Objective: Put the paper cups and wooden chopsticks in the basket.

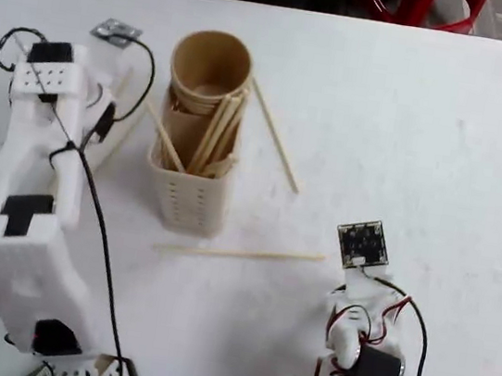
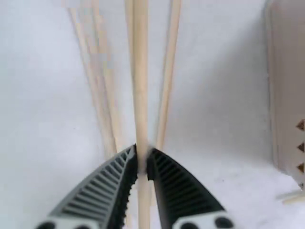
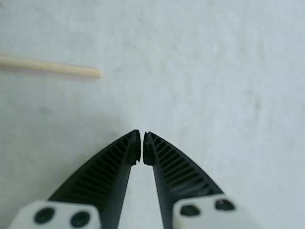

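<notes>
A cream perforated basket (image 1: 189, 193) stands mid-table and holds stacked paper cups (image 1: 210, 65) and several wooden chopsticks (image 1: 217, 132). In the left wrist view my left gripper (image 2: 142, 162) is shut on one chopstick (image 2: 141, 86), just above the table, with other chopsticks (image 2: 97, 109) lying alongside and the basket wall (image 2: 288, 95) close by. My right gripper (image 3: 142, 143) is shut on nothing, low over the bare table. A loose chopstick (image 1: 240, 253) lies in front of the basket, its tip (image 3: 71, 70) off to one side of my right gripper. Another chopstick (image 1: 275, 137) lies to the right of the basket.
The left arm (image 1: 39, 168) stretches along the table's left side, its cables trailing toward the basket. The right arm (image 1: 359, 353) sits at the front right. White tabletop (image 1: 445, 140) spreads open to the right, and a red frame (image 1: 417, 6) stands beyond the far edge.
</notes>
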Robot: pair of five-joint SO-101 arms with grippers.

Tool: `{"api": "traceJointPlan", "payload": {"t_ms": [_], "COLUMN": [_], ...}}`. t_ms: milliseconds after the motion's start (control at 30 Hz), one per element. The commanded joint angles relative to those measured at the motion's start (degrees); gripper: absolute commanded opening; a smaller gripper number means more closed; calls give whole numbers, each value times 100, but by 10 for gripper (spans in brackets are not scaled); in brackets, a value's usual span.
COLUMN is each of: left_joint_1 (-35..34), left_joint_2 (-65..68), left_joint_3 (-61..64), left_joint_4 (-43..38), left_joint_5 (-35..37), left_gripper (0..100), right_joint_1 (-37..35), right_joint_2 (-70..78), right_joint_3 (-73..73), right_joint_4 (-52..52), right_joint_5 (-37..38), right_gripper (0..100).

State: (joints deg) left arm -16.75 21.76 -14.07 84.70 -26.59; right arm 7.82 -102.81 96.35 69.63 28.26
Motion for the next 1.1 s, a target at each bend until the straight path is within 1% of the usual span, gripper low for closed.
{"api": "traceJointPlan", "payload": {"t_ms": [0, 200, 333, 433, 633, 767, 900, 1000, 1067], "left_joint_1": [57, 233, 637, 989, 1692, 2325, 3081, 3310, 3327], "left_joint_2": [-945, -2387, -3459, -4215, -5429, -5851, -5895, -5947, -5947], "left_joint_3": [-88, -88, -105, -141, -132, -97, -79, -79, -79], "left_joint_4": [264, 580, 765, 607, -167, -536, -818, -932, -1002], "left_joint_5": [237, 360, 756, 1116, 1776, 2215, 2268, 2268, 2268], "left_gripper": [23, 23, 23, 23, 23, 23, 23, 23, 23], "right_joint_1": [66, 66, 66, 66, 66, 66, 66, 66, 66], "right_joint_2": [-40, -40, -40, -40, -40, -40, -40, -40, -40], "right_joint_3": [53, 53, 53, 53, 53, 53, 53, 53, 53], "right_joint_4": [13, 13, 13, 13, 13, 13, 13, 13, 13], "right_joint_5": [53, 53, 53, 53, 53, 53, 53, 53, 53], "right_gripper": [24, 24, 24, 24, 24, 24, 24, 24, 24]}}
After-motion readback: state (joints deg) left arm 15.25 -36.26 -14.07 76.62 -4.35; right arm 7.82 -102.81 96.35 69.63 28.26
